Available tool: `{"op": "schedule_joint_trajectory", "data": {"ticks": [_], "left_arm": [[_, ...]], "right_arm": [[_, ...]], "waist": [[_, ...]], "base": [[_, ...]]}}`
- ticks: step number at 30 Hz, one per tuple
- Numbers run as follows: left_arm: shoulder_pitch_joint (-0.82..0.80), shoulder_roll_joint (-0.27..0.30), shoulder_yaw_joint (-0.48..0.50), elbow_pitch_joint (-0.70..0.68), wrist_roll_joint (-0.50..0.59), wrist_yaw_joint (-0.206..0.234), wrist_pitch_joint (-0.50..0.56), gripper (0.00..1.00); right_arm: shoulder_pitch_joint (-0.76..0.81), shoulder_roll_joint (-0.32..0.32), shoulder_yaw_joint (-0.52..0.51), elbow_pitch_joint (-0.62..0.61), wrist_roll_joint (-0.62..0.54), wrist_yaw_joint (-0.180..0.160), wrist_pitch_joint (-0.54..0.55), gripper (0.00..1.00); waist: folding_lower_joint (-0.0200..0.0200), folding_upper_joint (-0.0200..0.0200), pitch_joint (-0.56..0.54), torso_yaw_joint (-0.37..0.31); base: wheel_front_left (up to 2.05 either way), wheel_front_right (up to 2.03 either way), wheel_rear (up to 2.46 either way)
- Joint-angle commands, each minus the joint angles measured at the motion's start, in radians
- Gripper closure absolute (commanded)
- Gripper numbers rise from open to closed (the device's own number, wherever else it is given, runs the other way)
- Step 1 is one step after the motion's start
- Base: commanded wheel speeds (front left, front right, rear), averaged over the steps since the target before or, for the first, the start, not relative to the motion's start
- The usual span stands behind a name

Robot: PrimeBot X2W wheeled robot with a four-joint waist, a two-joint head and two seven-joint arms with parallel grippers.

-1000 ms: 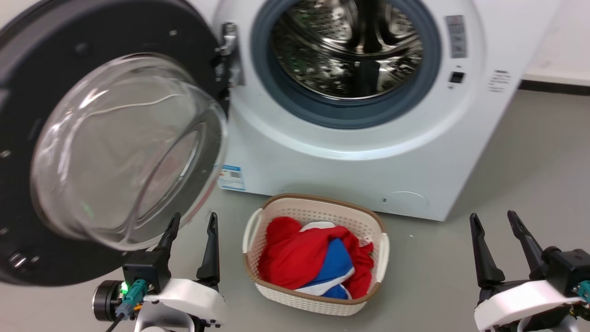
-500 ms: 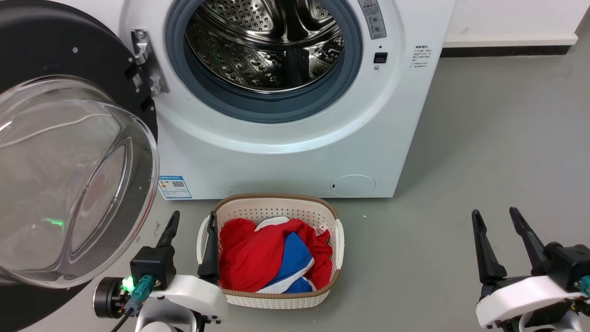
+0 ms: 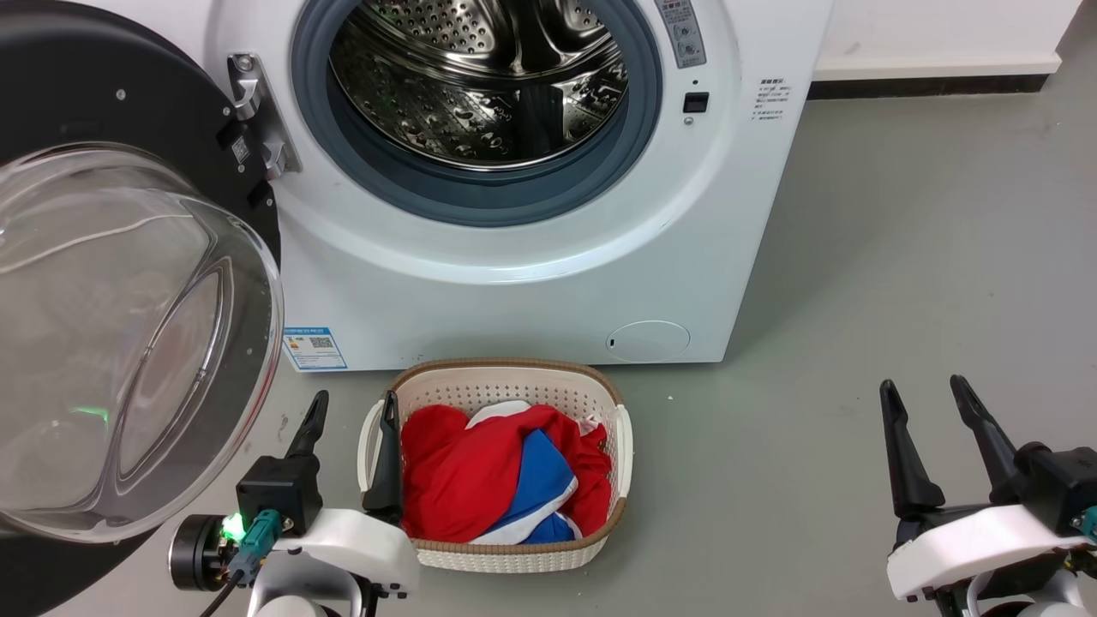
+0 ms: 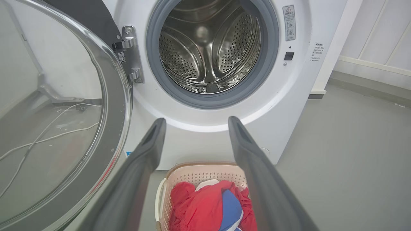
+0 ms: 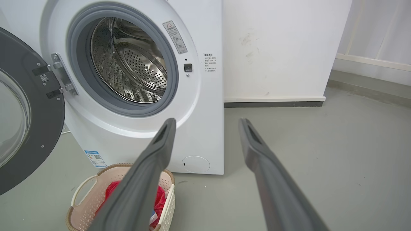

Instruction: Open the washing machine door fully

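The white washing machine (image 3: 514, 283) (image 4: 199, 134) (image 5: 205, 128) stands ahead with its steel drum (image 3: 480, 81) exposed. Its door (image 3: 128, 326) (image 4: 57, 128) (image 5: 29, 128), a black disc with a bulging clear glass bowl, is swung wide out to the left on its hinge (image 3: 253, 111). My left gripper (image 3: 353, 407) (image 4: 194, 123) is open at the lower left, just right of the door's rim and apart from it, holding nothing. At the lower right my right gripper (image 3: 927, 390) (image 5: 205, 123) is open and empty over bare floor.
A cream laundry basket (image 3: 493, 553) (image 4: 192, 171) (image 5: 83, 199) with red, blue and white clothes sits on the grey floor before the machine, beside my left gripper. A white wall with dark skirting (image 3: 926, 86) runs to the right of the machine.
The whole head view shifted, so the camera moved: machine, door and basket slid leftward in the picture. Both grippers stay open in about the same places.
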Motion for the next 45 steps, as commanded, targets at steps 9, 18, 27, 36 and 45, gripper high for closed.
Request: {"op": "schedule_joint_trajectory", "data": {"ticks": [9,18,27,36,45], "left_arm": [[0.005,0.005,0.000,-0.001,-0.011,0.008,0.000,0.00],[0.019,-0.013,0.013,0.016,-0.080,-0.011,0.013,1.00],[0.013,-0.032,0.062,0.033,-0.233,-0.056,0.045,1.00],[0.007,-0.050,0.106,0.050,-0.368,-0.097,0.073,1.00],[0.003,-0.066,0.142,0.062,-0.477,-0.130,0.096,1.00]], "right_arm": [[0.004,0.007,0.002,0.007,0.002,0.000,-0.007,0.00],[0.003,0.007,-0.004,0.043,0.079,0.000,0.012,1.00],[-0.012,0.011,-0.011,0.068,0.253,0.000,0.034,1.00],[-0.027,0.014,-0.017,0.092,0.408,0.000,0.053,1.00],[-0.039,0.017,-0.023,0.112,0.533,0.000,0.068,1.00]], "waist": [[0.0000,0.0000,-0.011,-0.012],[0.0000,0.0000,-0.013,-0.012],[0.0000,0.0000,-0.015,-0.008],[0.0000,0.0000,-0.017,-0.004],[0.0000,0.0000,-0.018,0.000]], "base": [[0.00,0.00,0.00],[0.00,0.00,0.00],[0.00,0.00,0.00],[0.00,0.00,0.00],[0.00,0.00,0.00]]}}
